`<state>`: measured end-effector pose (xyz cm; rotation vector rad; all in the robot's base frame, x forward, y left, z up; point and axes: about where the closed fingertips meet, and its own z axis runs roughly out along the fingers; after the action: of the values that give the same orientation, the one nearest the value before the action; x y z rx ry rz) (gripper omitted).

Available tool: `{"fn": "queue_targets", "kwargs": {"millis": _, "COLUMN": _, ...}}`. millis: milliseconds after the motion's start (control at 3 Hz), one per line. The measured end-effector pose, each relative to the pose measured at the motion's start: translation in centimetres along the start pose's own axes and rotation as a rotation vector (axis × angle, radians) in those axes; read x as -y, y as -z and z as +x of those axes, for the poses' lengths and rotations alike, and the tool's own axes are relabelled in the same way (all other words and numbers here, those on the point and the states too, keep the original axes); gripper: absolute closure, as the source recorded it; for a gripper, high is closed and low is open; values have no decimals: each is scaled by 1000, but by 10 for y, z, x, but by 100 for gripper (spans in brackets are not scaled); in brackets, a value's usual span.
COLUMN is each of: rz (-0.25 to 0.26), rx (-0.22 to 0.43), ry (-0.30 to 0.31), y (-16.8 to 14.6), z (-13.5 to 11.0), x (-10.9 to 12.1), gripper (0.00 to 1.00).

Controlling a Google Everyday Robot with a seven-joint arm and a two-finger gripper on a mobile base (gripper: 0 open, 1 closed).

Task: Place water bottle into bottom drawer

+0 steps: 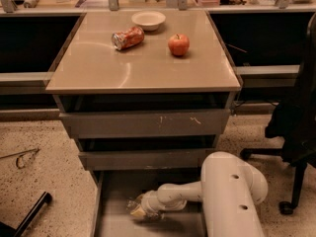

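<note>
The bottom drawer (113,221) is pulled out at the foot of the grey cabinet, showing a plain grey floor. My white arm reaches into it from the right. My gripper (137,210) is low inside the drawer, left of centre, opening at the water bottle (133,203). The clear crinkly bottle sticks out at the gripper's tip, just above the drawer floor. The arm hides the right side of the drawer.
On the cabinet top lie a crushed red soda can (128,37), a white bowl (148,19) and a red apple (178,44). Two upper drawers (145,124) stand slightly open. A black office chair (296,127) is at the right. A dark bar (29,215) lies on the floor at left.
</note>
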<state>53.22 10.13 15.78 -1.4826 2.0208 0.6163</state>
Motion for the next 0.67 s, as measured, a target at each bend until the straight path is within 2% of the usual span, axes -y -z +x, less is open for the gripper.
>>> {"fn": "queue_targets", "kwargs": {"millis": 667, "rz": 0, "rx": 0, "ry": 0, "y": 0, "z": 0, "x": 0, "gripper": 35}}
